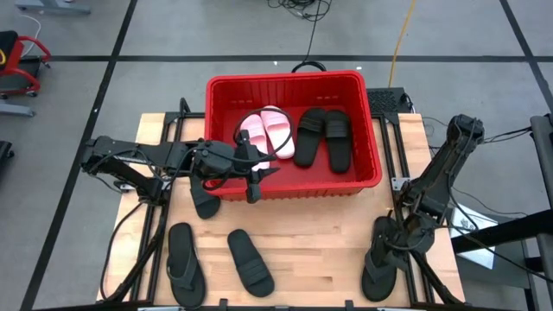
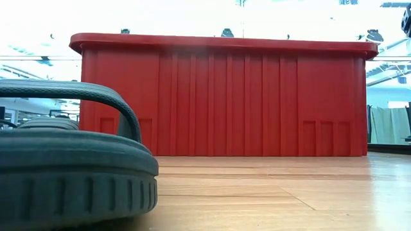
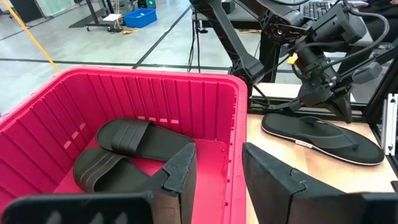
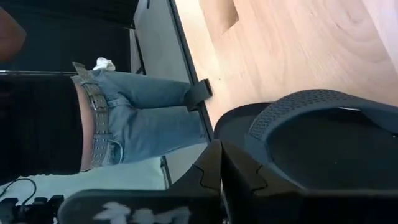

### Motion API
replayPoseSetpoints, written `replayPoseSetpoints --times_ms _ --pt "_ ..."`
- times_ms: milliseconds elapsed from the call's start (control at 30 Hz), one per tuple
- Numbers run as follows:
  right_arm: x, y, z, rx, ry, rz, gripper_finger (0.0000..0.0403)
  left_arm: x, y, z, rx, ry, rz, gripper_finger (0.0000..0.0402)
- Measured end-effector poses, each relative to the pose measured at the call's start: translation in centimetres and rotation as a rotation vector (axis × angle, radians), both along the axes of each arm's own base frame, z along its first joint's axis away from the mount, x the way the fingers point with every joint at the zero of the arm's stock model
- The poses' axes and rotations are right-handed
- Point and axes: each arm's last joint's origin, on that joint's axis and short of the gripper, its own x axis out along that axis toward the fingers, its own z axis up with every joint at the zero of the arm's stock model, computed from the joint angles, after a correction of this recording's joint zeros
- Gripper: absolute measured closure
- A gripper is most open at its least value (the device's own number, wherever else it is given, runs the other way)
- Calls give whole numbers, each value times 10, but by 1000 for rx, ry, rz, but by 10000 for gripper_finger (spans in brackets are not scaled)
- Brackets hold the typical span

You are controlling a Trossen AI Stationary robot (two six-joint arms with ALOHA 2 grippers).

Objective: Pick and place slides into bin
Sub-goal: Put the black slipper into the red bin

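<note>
Holding pink point(image 1: 266, 131) and black slides point(image 1: 324, 138), red slotted bin point(image 1: 371, 147); left end effector point(image 1: 257, 177) open, right end effector point(image 4: 219, 165) closed beside flip-flop point(image 3: 323, 138).

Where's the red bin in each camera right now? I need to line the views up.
High view: the red bin sits at the table's far middle.
Low view: its slotted wall fills the background.
Left wrist view: its interior and rim fill the left side.
Right wrist view: not in it.
Shared landmark: the bin's thick rim.
</note>
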Motion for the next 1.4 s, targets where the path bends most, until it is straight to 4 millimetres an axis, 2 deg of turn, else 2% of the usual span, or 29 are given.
replayPoseSetpoints --times_ms 167,500,667,967,1400 --pt "-2 -3 -4 -41 35 -11 387 0 0 -1 0 7 -1 275" --pt "1 -7 -7 -49 95 -80 291 0 0 -1 4 9 -3 275" --pt "5 -8 -12 -81 115 -104 260 0 0 -1 17 12 -8 275" --pt "13 -5 -24 -135 157 -135 257 0 0 -1 16 12 -8 275" --pt "21 6 -29 -95 157 -154 261 0 0 -1 17 17 -8 275"
